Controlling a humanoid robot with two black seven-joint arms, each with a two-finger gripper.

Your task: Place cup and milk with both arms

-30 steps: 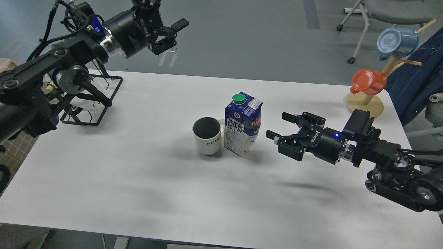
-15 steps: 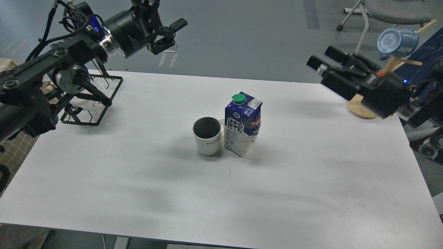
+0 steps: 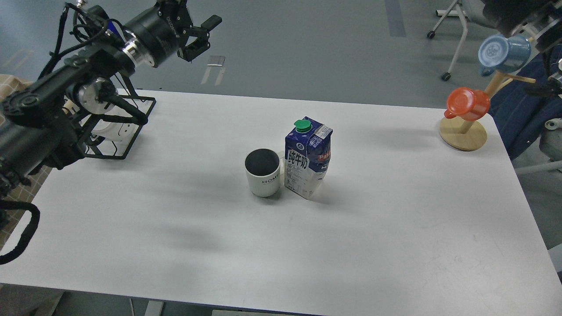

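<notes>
Both arms had pulled back since half a second before. At that time the right arm reached in over the 2 o'clock corner of the worktop (image 3: 175,245); now only a dark bit of it showed at the top right edge, and the right end effector was out of sight. The left end effector (image 3: 203,33) had moved toward 10 o'clock, farther from the middle.

The white cup (image 3: 262,172) stood upright near the middle of the worktop, with its open mouth up. The milk carton (image 3: 307,158) stood upright just beside it, on the 3 o'clock side, so close that they looked like they touched. The carton was blue and white with a green cap (image 3: 302,125) on top. Both stood well apart from the left end effector, which hung high up at 10 o'clock from them, past the far edge of the worktop.

The left arm came in from the left edge and rose toward 1 o'clock. Its fingers were spread apart and held nothing.

A black wire rack (image 3: 116,127) sat at the 9 o'clock end of the worktop. A wooden stand (image 3: 463,134) at the 2 o'clock corner held a red cup (image 3: 468,103) and a blue cup (image 3: 502,52).
</notes>
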